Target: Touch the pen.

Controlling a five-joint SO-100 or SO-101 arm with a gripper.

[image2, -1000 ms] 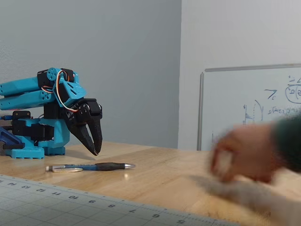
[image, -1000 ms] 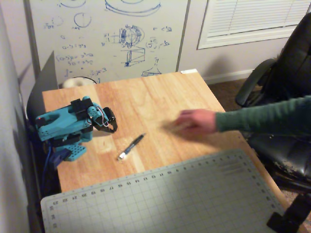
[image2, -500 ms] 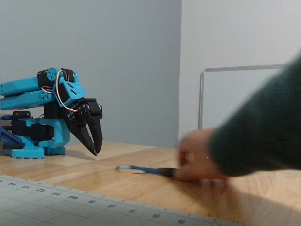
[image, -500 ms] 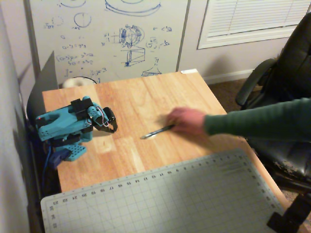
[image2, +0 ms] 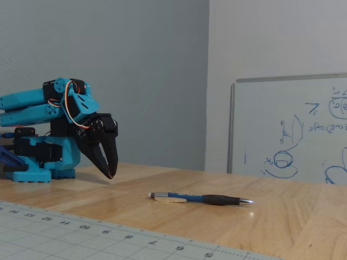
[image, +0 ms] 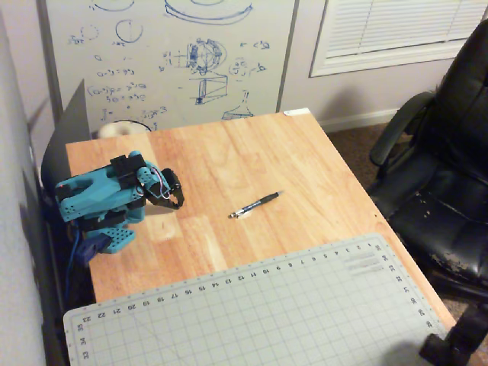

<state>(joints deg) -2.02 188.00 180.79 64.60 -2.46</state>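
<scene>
One pen (image: pixel 255 205) lies slantwise on the counter (image: pixel 229 152), well apart to the right of the end effector (image: pixel 177 200), whose jaws hang pressed together, empty.

A pen (image2: pixel 199 199) lies flat on the wooden table (image2: pixel 282 222), its pale end pointing toward the blue arm (image2: pixel 38 108) and its metal tip away. To the pen's left, well apart from it, the black gripper (image2: pixel 110 174) points down with its jaws closed, tips just above the table. A whiteboard (image2: pixel 287 130) stands behind the pen, and a grey cutting mat (image2: pixel 81 238) lies in front of it.
</scene>
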